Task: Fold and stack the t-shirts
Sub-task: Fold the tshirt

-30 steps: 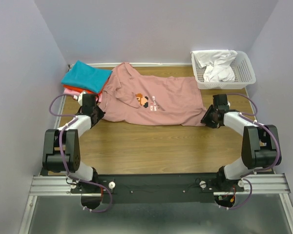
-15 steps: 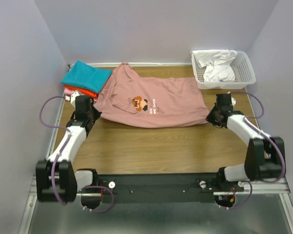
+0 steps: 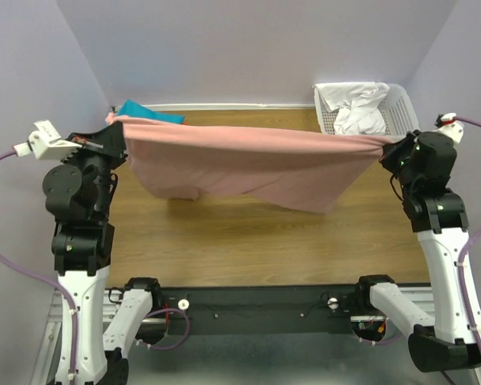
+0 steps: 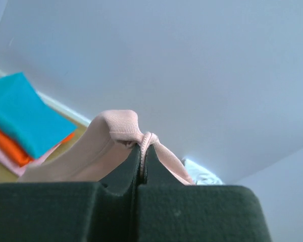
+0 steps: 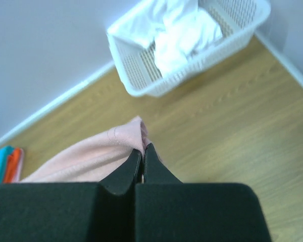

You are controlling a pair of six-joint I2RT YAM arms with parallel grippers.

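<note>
Tension matters most in this step, which looks like the lift-and-spread before a first fold. At the left, the left end effector (image 3: 119, 138) is clenched on a bunched corner of the dusty-pink t-shirt (image 3: 248, 160). The left wrist view shows the fabric pinched between the closed fingers, with a knot of hem poking above them. Beyond that grip, at the table's far left corner, lies the folded stack: teal tee (image 3: 152, 112) on top, orange-red tee (image 4: 5, 143) and pink tee (image 4: 7, 164) beneath.

The big shirt spans the middle. Its top edge is raised well above the table (image 3: 224, 241) and the rest sags unevenly, lowest right of centre. Whether that flap touches the wood I cannot tell. At the right, the right end effector (image 3: 391, 152) is clenched on the opposite corner, near the white mesh basket (image 3: 407, 120), which holds crumpled white cloth (image 3: 357, 112).

To do it well, both arms should stay level and pull apart evenly, enough to straighten the top edge but not enough to drag cloth out of either small pinch. The hanging hem should land first, then the rest should be laid flat in the open middle, away from stack and basket.
</note>
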